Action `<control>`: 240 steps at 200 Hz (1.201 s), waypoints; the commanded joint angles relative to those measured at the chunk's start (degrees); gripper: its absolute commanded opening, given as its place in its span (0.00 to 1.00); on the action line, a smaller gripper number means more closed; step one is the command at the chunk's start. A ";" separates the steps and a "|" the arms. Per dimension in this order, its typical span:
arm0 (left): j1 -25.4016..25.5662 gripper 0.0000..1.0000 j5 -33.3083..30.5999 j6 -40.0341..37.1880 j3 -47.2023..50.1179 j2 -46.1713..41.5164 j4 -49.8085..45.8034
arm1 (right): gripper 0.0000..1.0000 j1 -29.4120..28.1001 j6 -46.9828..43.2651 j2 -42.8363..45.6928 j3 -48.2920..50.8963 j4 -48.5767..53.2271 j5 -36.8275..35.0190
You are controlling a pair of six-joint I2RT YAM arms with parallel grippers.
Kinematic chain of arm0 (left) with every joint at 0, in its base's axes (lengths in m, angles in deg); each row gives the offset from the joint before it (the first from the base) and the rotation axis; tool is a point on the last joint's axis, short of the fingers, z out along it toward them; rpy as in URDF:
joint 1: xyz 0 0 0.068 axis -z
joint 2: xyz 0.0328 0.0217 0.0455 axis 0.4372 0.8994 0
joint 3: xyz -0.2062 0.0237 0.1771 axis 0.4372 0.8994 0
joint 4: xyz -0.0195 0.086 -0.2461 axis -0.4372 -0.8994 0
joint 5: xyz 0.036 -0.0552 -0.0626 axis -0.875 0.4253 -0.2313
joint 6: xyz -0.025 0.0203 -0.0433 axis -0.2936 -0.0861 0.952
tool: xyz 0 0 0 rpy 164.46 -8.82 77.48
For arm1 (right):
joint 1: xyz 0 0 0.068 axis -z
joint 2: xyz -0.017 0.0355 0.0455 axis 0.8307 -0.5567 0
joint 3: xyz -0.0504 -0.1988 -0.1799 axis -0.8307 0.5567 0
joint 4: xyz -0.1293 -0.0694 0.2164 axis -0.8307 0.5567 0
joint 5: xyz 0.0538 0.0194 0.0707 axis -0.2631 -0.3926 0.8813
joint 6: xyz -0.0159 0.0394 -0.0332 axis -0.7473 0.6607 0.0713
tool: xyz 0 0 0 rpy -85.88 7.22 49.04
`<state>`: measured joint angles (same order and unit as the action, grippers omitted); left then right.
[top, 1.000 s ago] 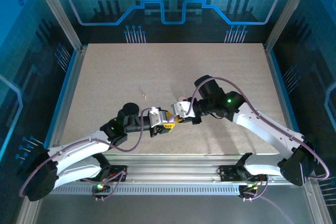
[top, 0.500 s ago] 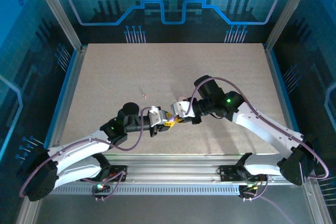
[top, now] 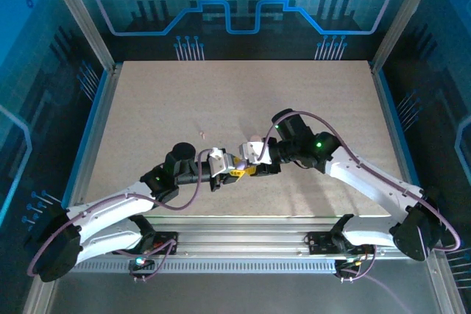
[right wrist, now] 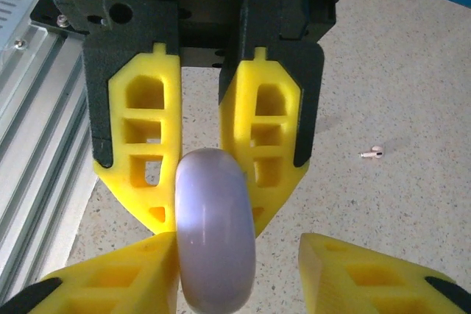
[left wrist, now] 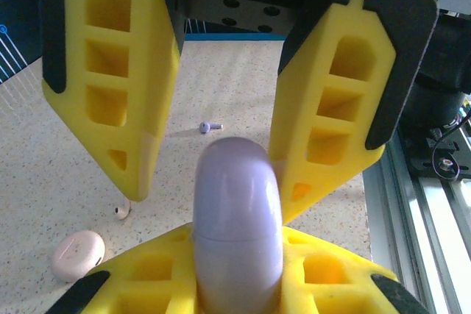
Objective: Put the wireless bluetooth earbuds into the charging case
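Lavender charging case (left wrist: pixel 237 218): one. It is held on edge, clear of the table (left wrist: pixel 66 145), at the meeting point of the two arms near the middle of the near half of the table. The long axis runs from one pincer toward the other. Its rounded free end points at the right gripper (right wrist: pixel 237 255), and a seam line crosses it near the held end.

Left gripper (left wrist: pixel 237 266): clamped on the lavender case, one yellow finger pressed to each flat face.

Right gripper: jaws apart, straddling the free end of the case. In the right wrist view one finger (right wrist: pixel 136 281) sits against the case, while the other (right wrist: pixel 368 273) stands off with bare table showing in the gap.

Pink disc (left wrist: pixel 78 255): one, lying flat on the table, well off to the side of the held case.

Earbuds: two counted in the left wrist view. The lavender earbud (left wrist: pixel 211 127) lies on its side past the grippers, stem pointing right in that view. The pale earbud (left wrist: pixel 122 210) sits just beside the pink disc; I cannot tell which way it points. Both are on the table, apart from each other and from the lavender case.
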<state>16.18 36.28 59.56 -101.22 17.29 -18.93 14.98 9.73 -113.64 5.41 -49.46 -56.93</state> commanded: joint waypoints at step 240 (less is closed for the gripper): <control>-3.27 0.12 0.47 5.97 3.44 -1.95 10.04 | 0.54 6.08 11.12 8.04 1.24 -8.76 -0.76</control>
<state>15.48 36.81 61.11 -100.98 16.33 -16.09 20.25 16.74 -108.11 5.93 -55.47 -57.60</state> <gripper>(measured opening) 0.216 0.524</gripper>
